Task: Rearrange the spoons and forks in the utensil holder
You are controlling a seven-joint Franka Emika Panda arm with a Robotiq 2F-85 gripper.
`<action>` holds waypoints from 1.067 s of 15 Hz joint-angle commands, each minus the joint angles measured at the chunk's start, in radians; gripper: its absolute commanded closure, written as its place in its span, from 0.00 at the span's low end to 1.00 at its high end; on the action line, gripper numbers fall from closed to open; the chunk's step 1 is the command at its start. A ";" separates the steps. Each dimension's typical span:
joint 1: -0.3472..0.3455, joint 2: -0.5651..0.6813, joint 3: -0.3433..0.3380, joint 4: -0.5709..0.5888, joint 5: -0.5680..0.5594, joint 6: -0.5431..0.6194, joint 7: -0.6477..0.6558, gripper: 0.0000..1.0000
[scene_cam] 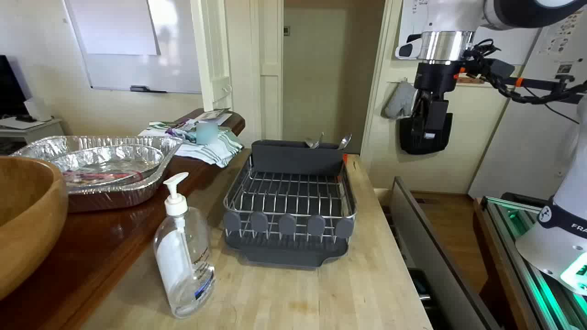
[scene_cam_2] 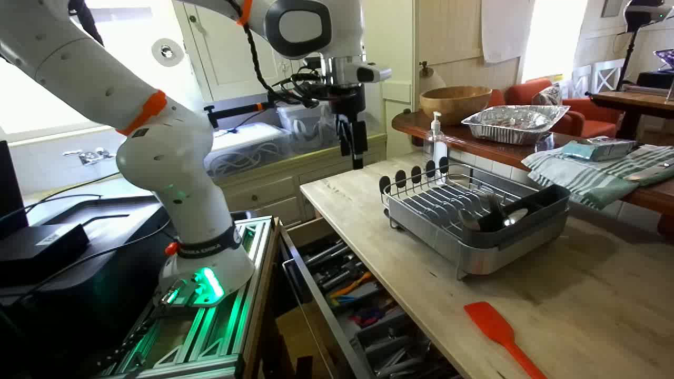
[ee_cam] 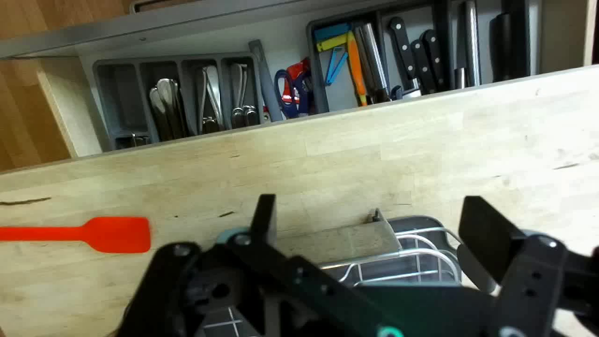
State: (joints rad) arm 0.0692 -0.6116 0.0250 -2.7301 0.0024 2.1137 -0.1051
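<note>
Your utensil holder (scene_cam: pixel 298 158) is at the end of the dish rack (scene_cam_2: pixel 424 231) away from the oval gray pegs (scene_cam: pixel 287 224). A spoon (scene_cam_2: pixel 516 216) and at least one other metal utensil (scene_cam_2: pixel 491 202) stick out of it, gathered toward the rack's side by the pulled-out drawer (scene_cam: pixel 433 256); you can't make out a fork for certain, nor which compartment each piece stands in.

As for progress, you have nothing here that can safely be counted as done: the pieces lean at differing angles, so I'd judge the sorting as unfinished. Your pincer (ee_cam: pixel 369 210) is spread wide and grips nothing, raised near the rack's peg end, well apart from the holder. What remains, I think, is reaching the holder, lifting a utensil at a time and reseating it.

Past the rack's holder end a red spatula (ee_cam: pixel 117 235) lies on the tabletop (scene_cam: pixel 367 284); near its pegs stands a clear pump bottle (scene_cam: pixel 185 261). Inside the drawer a flatware tray (ee_cam: pixel 119 93) shows.
</note>
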 commanded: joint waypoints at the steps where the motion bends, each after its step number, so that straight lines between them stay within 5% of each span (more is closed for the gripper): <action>1: 0.003 0.000 -0.003 0.001 -0.002 -0.002 0.002 0.00; 8: -0.001 -0.002 0.001 0.000 -0.006 0.008 0.011 0.00; 16: -0.086 0.144 -0.083 0.105 0.061 0.210 0.101 0.00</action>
State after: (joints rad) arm 0.0064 -0.5603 -0.0295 -2.6794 0.0256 2.2488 -0.0352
